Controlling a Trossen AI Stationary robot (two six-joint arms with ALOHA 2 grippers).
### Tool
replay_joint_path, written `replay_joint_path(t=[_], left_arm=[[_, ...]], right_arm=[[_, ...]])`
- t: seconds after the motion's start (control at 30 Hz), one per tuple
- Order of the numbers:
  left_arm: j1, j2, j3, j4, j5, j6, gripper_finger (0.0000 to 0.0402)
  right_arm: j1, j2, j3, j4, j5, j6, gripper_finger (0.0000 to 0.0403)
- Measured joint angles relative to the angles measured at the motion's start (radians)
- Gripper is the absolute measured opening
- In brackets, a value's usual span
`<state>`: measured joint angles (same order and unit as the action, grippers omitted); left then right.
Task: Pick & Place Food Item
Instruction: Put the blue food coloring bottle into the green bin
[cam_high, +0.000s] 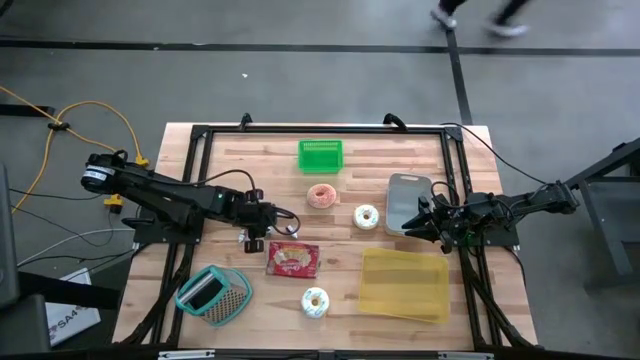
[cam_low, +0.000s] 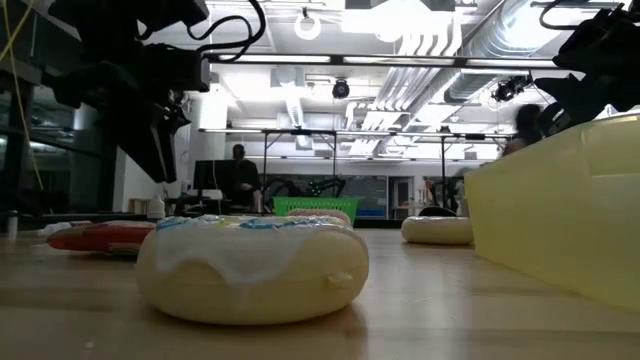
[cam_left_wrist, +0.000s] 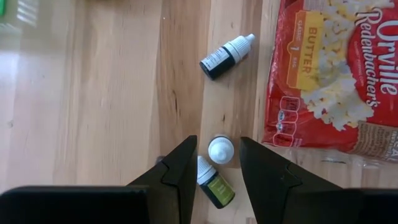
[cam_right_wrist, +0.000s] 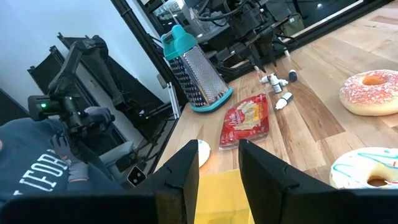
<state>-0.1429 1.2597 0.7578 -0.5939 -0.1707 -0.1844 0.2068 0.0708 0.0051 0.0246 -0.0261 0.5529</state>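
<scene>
The left gripper (cam_left_wrist: 216, 165) hung over the wooden table (cam_high: 250, 190), pointing down, with its two dark fingers (cam_left_wrist: 184, 163) spread apart and holding nothing; between them lay a small dropper bottle with a white cap and a green label (cam_left_wrist: 215, 168), not touching either finger; a second small bottle, dark with a white cap (cam_left_wrist: 226, 56), lay a little way off on the wood; just beside both bottles lay a flat red bag of butter popcorn (cam_left_wrist: 336, 74); the right gripper (cam_high: 428, 222) waited at the right side of the table, over a grey tray (cam_high: 405, 200), and its fingers stood a little apart and gripped nothing; a pink frosted donut (cam_high: 322, 196) sat near the middle of the table; a white frosted donut (cam_high: 367, 216) sat beside it; another white frosted donut (cam_high: 315, 301) sat near the front edge; a green plastic basket (cam_high: 320, 155) stood at the back; a yellow see-through box (cam_high: 405, 283) lay at the front right; a teal-handled metal cheese grater (cam_high: 213, 294) lay at the front left.
</scene>
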Motion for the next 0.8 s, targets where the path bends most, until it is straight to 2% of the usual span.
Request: replay_joint_path(t=[0.8], left_arm=[[0.000,0.100,-0.001,0.013,0.022,-0.003,0.0113]], right_arm=[[0.000,0.000,0.000,0.001,0.000,0.000,0.0100]])
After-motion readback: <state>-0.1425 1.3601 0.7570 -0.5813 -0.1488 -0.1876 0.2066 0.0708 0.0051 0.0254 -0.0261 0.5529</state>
